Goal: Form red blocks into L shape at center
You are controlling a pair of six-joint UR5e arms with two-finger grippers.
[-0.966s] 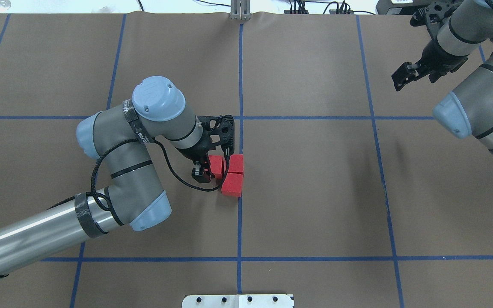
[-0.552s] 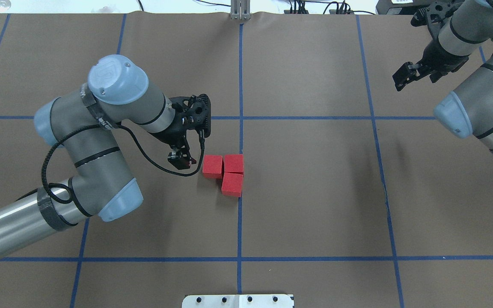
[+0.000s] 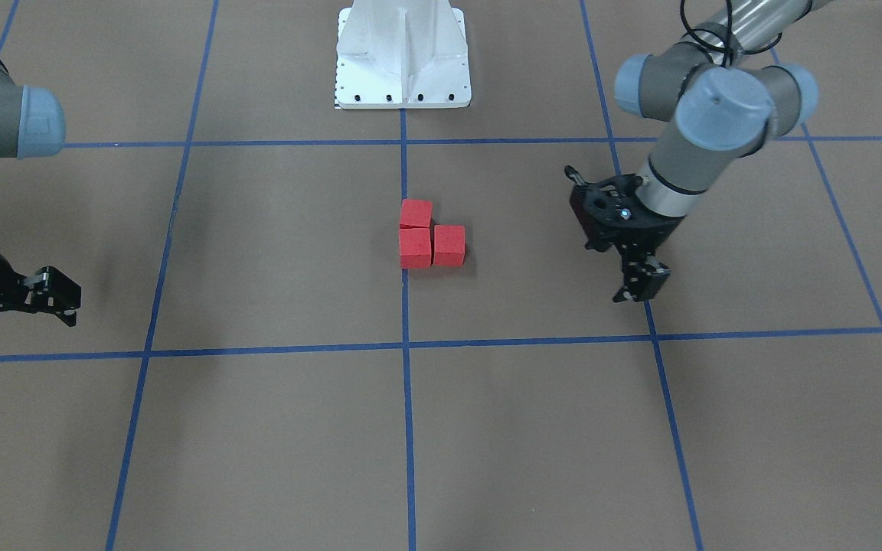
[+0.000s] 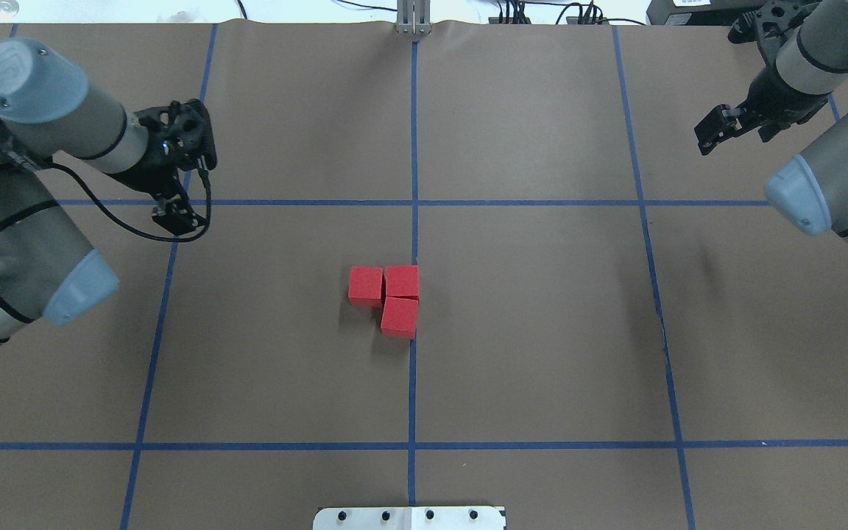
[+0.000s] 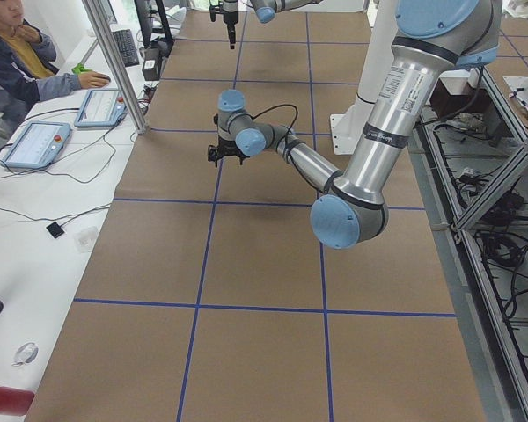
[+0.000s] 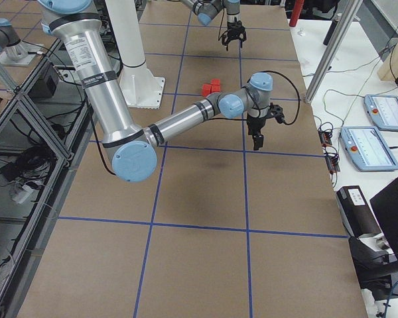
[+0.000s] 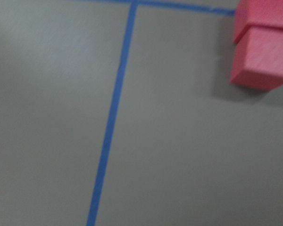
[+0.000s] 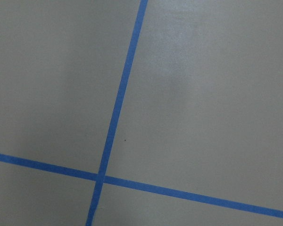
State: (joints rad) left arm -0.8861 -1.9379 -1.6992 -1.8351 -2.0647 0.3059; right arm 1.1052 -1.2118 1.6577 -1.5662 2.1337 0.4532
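Observation:
Three red blocks point(image 4: 366, 286) point(image 4: 402, 282) point(image 4: 399, 317) lie touching in an L just left of the middle vertical blue line point(image 4: 412, 383) at the center. They also show in the front view point(image 3: 416, 213) point(image 3: 415, 248) point(image 3: 449, 245). Two of them sit at the top right of the left wrist view point(image 7: 263, 63). My left gripper point(image 4: 174, 218) hangs empty over the left grid line, far left of the blocks, its fingers wide open; it also shows in the front view point(image 3: 638, 286). My right gripper point(image 4: 709, 136) is open and empty at the far right, which is the far left in the front view point(image 3: 58, 297).
The white metal base point(image 4: 409, 518) sits at the near edge, also seen in the front view point(image 3: 403, 57). An operator point(image 5: 18, 53) sits at a side bench with tablets point(image 5: 35, 145). The brown paper around the blocks is bare.
My left gripper has drawn away from the blocks, up and to the left, leaving them in the L. My right gripper has shifted slightly further right. The blocks have not moved since half a second ago.

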